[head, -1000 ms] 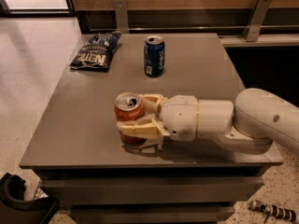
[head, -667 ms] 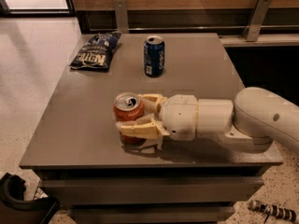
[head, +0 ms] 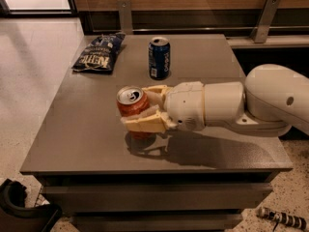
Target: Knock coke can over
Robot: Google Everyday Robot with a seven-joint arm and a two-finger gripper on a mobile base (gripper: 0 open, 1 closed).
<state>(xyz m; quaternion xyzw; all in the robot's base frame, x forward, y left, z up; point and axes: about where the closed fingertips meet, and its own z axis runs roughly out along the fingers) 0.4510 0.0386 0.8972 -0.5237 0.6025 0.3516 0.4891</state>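
The coke can (head: 130, 104), red-orange with a silver top, is near the middle of the grey table (head: 77, 129). My gripper (head: 136, 108) reaches in from the right and is shut on it, with one cream finger (head: 150, 92) behind the can and the other in front of it. The can's top leans slightly to the left and its base sits just over its own shadow. The white arm (head: 227, 105) stretches off to the right.
A dark blue Pepsi can (head: 159, 57) stands upright behind the gripper. A dark chip bag (head: 98, 52) lies at the table's back left. A wood-panelled wall with metal brackets runs along the back. A black object (head: 19, 209) sits on the floor at the front left.
The gripper and the coke can have risen a little in the picture, and the can now leans slightly left. The Pepsi can and the chip bag have not moved.
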